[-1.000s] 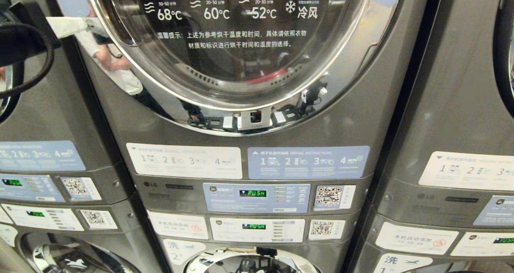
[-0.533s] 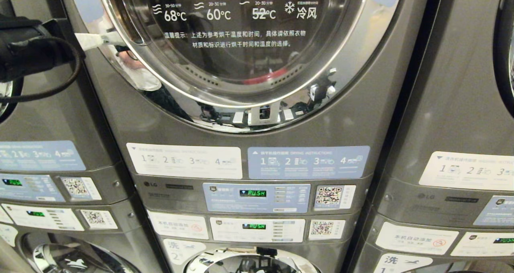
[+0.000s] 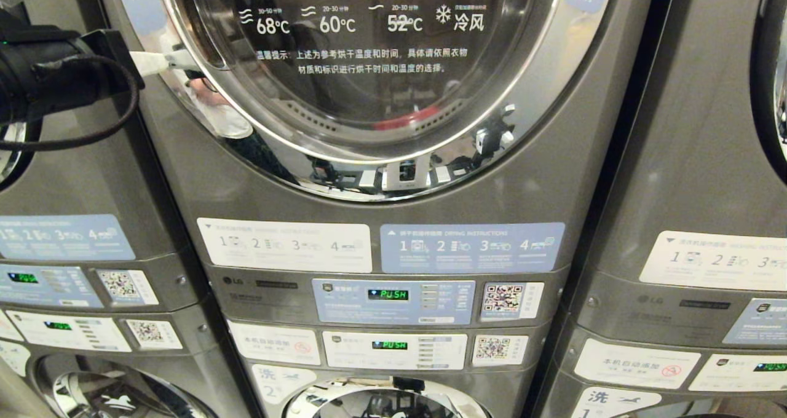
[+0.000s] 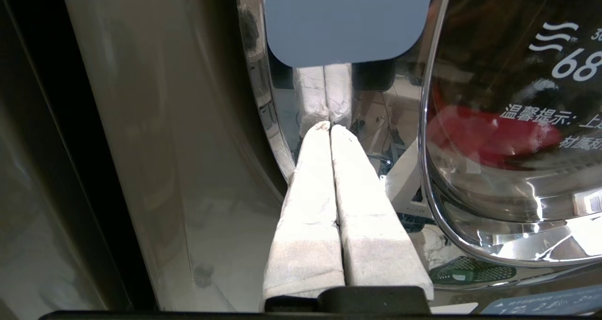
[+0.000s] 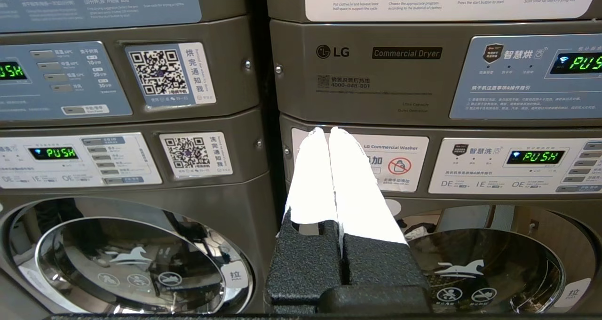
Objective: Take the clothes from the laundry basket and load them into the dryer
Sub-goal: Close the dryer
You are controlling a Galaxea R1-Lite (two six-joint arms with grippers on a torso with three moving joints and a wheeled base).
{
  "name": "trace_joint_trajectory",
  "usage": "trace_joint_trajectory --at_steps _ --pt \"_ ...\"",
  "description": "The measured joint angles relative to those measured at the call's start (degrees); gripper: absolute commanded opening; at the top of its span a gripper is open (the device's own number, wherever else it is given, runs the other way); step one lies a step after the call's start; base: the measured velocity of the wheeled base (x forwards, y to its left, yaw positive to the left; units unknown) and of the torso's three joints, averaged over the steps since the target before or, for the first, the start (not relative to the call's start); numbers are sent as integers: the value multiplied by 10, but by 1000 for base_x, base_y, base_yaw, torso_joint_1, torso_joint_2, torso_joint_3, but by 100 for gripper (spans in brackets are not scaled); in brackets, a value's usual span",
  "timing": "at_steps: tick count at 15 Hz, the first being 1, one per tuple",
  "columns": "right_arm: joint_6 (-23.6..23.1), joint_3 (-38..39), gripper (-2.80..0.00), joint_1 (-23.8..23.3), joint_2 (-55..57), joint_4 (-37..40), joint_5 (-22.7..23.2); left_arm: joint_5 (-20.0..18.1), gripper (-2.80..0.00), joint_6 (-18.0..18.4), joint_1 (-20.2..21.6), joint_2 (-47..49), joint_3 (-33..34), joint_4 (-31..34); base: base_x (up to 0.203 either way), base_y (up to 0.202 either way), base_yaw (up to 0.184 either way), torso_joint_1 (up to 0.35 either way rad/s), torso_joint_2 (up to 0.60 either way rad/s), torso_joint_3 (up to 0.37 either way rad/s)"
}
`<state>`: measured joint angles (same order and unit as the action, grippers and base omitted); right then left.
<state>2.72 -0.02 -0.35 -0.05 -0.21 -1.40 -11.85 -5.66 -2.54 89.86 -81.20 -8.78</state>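
Left claw (image 4: 330, 128) advanced to dryer door (image 3: 369, 67) rim, fingers pressed together, empty.

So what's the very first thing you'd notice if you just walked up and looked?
The big shiny round dryer door fills the top middle of the head view, with white temperature numbers printed on its glass. At its left edge, the left end effector, fingers pressed together, pokes at the chrome rim just below a blue pull sticker. Lower down, green PUSH lights glow on the control panels.

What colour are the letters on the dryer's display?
Green, reading PUSH on the dryer's display; the right wrist view shows it biggest, though cut off at the edge.
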Motion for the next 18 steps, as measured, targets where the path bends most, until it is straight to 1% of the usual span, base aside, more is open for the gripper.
trace_joint_trajectory --at_steps 4,8,12,15,18 --pt "0 0 -280 0 0 0 0 1 -280 7 -14 7 0 4 0 0 0 0 0 0" --pt "0 0 -280 0 0 0 0 13 -280 10 -16 14 0 7 0 0 0 0 0 0" --pt "0 0 -280 0 0 0 0 17 -280 10 -17 16 0 8 0 0 0 0 0 0" --pt "2 0 -280 0 0 1 -4 44 -280 14 -24 12 7 11 0 0 0 0 0 0" --pt "6 0 -280 0 0 1 -5 48 -280 17 -34 9 14 4 0 0 0 0 0 0"
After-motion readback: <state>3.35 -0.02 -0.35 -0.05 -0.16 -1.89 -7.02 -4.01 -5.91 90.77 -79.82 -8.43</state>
